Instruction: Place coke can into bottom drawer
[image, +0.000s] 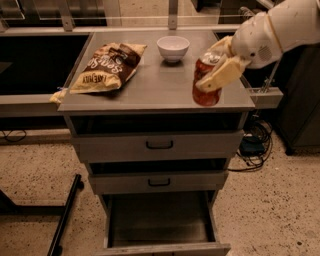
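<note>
The coke can (206, 94), red with a silver top, is upright over the right front part of the cabinet top (150, 85); it hangs above the top. My gripper (215, 67) is shut on the can, with one cream finger across its front and another behind it. The bottom drawer (160, 222) is pulled open at the foot of the cabinet, and what shows of its inside is bare. The arm reaches in from the upper right.
A brown chip bag (105, 67) lies on the left of the cabinet top. A white bowl (173, 47) stands at the back middle. The two upper drawers with black handles (159, 145) are closed. Cables (252, 150) lie on the floor to the right.
</note>
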